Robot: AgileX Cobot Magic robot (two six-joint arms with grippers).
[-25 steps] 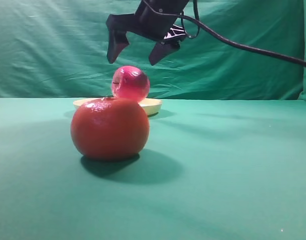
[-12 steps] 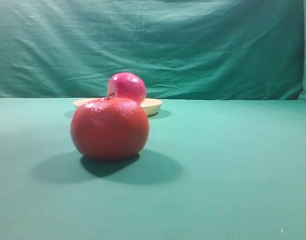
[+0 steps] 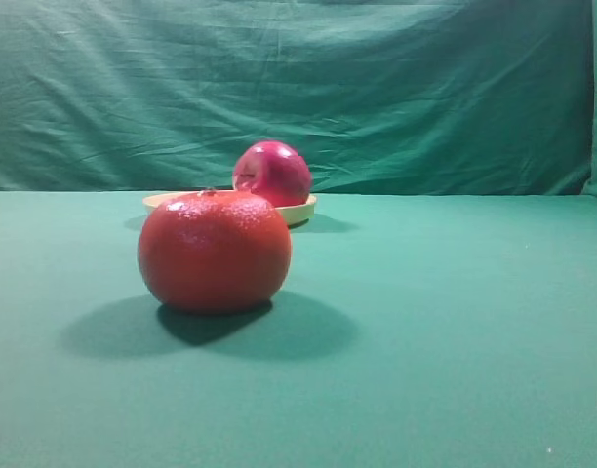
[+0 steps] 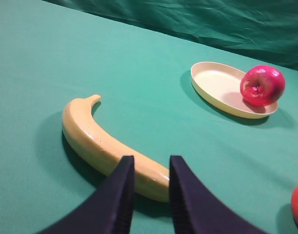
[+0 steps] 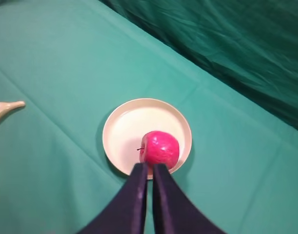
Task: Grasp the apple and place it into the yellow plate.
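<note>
Jaws of the right gripper [image 5: 149, 178] are nearly closed and empty, above the apple [image 5: 159, 148] lying in the yellow plate [image 5: 124, 122], frame centre. Left gripper [image 4: 150, 168]: narrow gap, empty, over a banana [image 4: 98, 141] unseen from the high view.

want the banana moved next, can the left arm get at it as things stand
Probably yes. The banana lies bare on the cloth just beyond the left gripper, with nothing between them. The fingers stand only narrowly apart, so they would likely need to open wider.

backdrop: wrinkled green cloth [image 3: 425, 88] hung behind | surface: table [image 3: 455, 341] covered in same green cloth | light: soft shadows cast, source possibly overhead | walls/floor: hidden
</note>
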